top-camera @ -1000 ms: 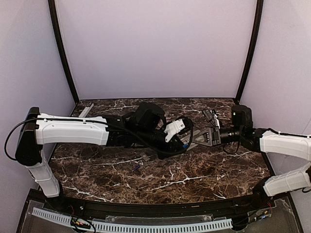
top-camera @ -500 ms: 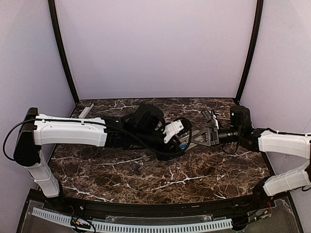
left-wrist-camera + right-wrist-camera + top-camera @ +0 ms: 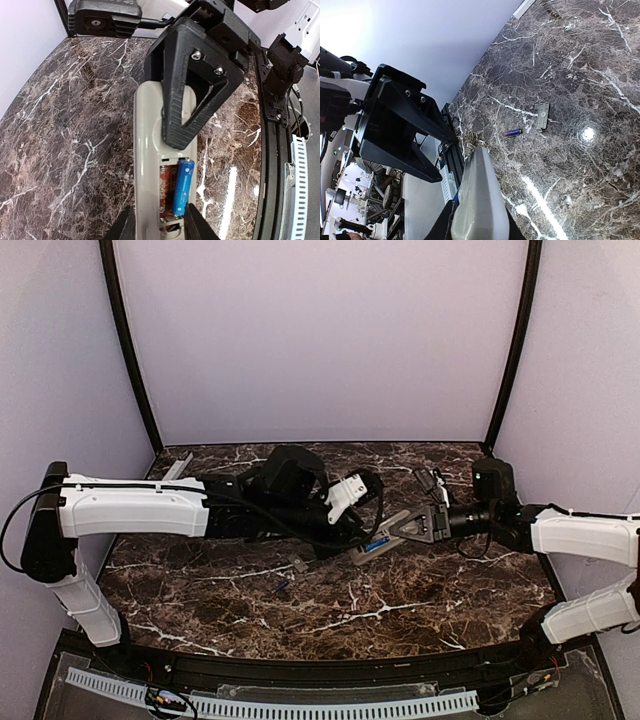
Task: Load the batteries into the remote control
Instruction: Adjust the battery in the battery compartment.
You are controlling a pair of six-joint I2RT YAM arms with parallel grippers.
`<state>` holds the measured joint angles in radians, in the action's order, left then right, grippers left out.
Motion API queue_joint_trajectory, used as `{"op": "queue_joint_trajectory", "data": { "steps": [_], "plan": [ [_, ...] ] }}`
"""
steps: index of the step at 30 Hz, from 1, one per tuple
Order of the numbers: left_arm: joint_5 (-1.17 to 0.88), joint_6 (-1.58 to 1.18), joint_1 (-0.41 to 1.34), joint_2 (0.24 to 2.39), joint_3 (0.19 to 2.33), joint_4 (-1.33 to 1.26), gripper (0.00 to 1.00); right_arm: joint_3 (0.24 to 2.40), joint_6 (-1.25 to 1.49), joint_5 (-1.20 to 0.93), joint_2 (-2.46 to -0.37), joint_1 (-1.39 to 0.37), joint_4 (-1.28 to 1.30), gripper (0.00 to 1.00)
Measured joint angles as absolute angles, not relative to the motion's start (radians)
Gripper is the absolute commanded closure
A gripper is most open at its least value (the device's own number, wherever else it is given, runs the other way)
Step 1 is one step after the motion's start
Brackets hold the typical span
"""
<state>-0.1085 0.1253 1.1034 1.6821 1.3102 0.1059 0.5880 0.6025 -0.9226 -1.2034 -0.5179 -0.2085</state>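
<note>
Right gripper [image 3: 398, 530] clamps remote [image 3: 147, 150]; we can't tell if left gripper [image 3: 159, 227] grips its end. Spare battery [image 3: 281, 586] lies diagonal on table [image 3: 450, 610], nearer our left arm [image 3: 140, 510].

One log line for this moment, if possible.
right gripper: shut on remote | left gripper: at remote end, grip unclear | seated battery, other slot empty | loose battery, cover on table

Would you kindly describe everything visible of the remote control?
The remote control is a pale, plastic-looking oblong, back up, cover off. In the open bay one blue battery fills one slot; the other shows bare coppery metal. The right gripper clamps one end; the left gripper straddles the other, contact unclear.
</note>
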Motion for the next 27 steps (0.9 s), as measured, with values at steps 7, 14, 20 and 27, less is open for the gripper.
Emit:
{"op": "queue_joint_trajectory", "data": {
  "steps": [7, 14, 20, 27],
  "plan": [
    [-0.174, 0.124, 1.107, 1.688, 1.331, 0.105, 0.68, 0.588, 0.612, -0.918, -1.211, -0.518, -0.208, 1.00],
    [-0.207, 0.112, 1.110, 1.715, 1.371, 0.099, 0.68, 0.588, 0.627, -0.915, -1.214, -0.518, -0.209, 1.00],
    [-0.220, 0.101, 1.111, 1.748, 1.376, 0.099, 0.71, 0.588, 0.640, -0.915, -1.216, -0.518, -0.211, 1.00],
    [-0.227, 0.094, 1.111, 1.771, 1.390, 0.099, 0.76, 0.587, 0.648, -0.915, -1.219, -0.518, -0.214, 1.00]
  ]
}}
